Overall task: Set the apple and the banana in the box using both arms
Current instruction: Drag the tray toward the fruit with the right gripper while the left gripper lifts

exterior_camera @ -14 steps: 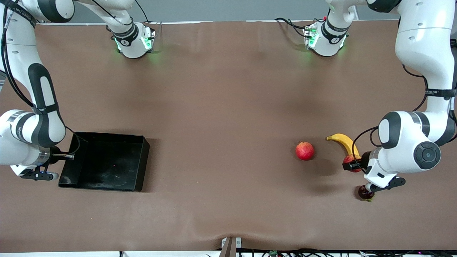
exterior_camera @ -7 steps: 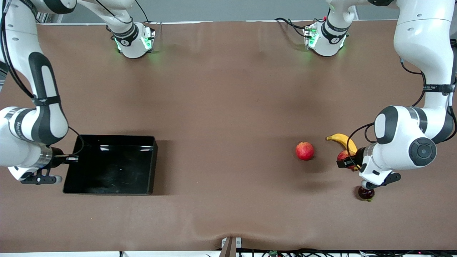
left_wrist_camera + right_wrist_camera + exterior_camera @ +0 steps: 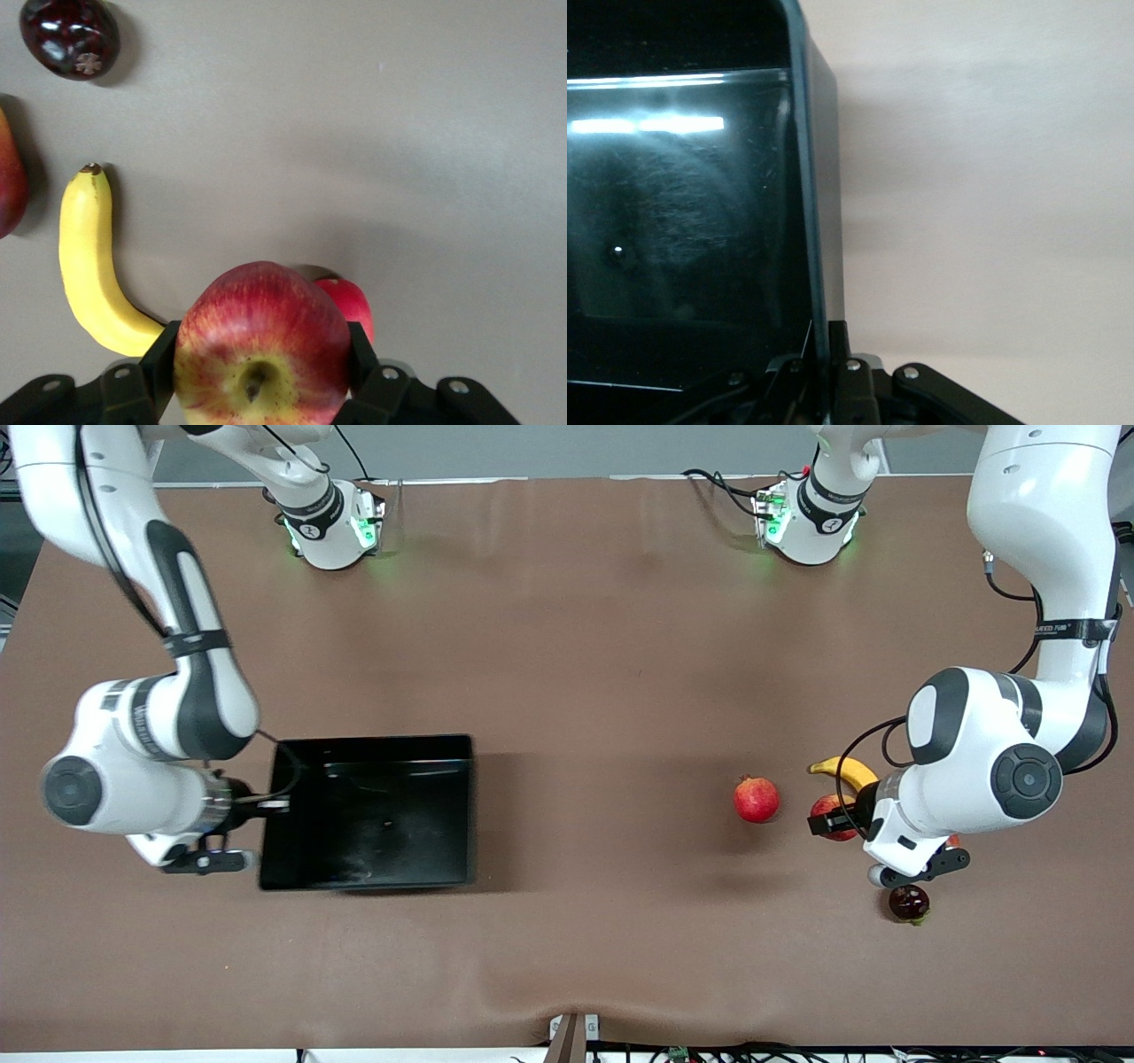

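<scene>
while the banana lies on the table with its long axis curving from beside the left gripper toward the pomegranate, that gripper pinches the apple in the air, stem dimple facing the wrist camera. right gripper clamps the box wall; the box sits level.

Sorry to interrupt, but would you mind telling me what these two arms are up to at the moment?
The left gripper has its jaws shut on the apple and holds it up over the table beside the banana, which lies on the cloth. The right gripper is clamped on the wall of the black box, which holds no fruit yet. A pomegranate and a small dark fruit sit nearby, untouched.
</scene>
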`<state>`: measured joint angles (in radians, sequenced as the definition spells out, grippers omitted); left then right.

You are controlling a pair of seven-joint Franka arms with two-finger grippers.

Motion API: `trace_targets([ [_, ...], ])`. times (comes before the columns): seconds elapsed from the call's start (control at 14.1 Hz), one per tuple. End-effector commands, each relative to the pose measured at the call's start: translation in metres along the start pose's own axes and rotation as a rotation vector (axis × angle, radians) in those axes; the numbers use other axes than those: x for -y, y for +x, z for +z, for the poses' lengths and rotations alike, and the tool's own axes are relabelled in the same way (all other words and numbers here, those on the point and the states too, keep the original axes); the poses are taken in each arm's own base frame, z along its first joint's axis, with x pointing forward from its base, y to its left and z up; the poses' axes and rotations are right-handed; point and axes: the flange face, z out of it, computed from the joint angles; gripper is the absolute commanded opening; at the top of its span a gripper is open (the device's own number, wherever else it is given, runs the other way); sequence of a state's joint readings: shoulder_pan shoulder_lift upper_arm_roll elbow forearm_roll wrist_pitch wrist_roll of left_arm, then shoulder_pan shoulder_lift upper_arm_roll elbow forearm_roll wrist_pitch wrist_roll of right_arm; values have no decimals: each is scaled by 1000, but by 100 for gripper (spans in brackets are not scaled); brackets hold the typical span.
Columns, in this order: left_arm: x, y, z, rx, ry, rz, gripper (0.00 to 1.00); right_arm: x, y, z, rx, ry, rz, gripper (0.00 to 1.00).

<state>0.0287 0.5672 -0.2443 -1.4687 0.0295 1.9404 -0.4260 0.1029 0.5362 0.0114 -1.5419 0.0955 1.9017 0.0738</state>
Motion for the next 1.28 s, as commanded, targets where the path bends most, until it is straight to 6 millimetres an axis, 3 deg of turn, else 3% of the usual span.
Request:
trace_targets([
  [0.0, -5, -9, -14, 6, -22, -5, 0, 60, -31, -8, 15, -2, 45, 0],
  [0.28, -16, -20, -33, -2, -25, 15, 0, 193, -79, 13, -1, -39, 114, 0],
  [0.43, -15, -22, -38, -1, -32, 9, 0, 241, -109, 35, -21, -44, 99, 0],
  [0.71, -25, -26, -40, 23, -86, -43, 0, 303, -157, 83, -108, -13, 58, 0],
  [1.0, -43, -34, -41, 24, -83, -95, 0, 329, -186, 110, -95, -27, 112, 0],
  [1.07, -49, -37, -40, 26, -82, -109, 0, 335, -191, 112, -93, -30, 109, 13],
  [1.14, -61, -43, -39, 27, -78, -118, 0, 338, -193, 112, -94, -30, 103, 64],
  [1.21, -67, -47, -40, 27, -77, -131, 0, 340, -194, 112, -95, -29, 101, 100],
])
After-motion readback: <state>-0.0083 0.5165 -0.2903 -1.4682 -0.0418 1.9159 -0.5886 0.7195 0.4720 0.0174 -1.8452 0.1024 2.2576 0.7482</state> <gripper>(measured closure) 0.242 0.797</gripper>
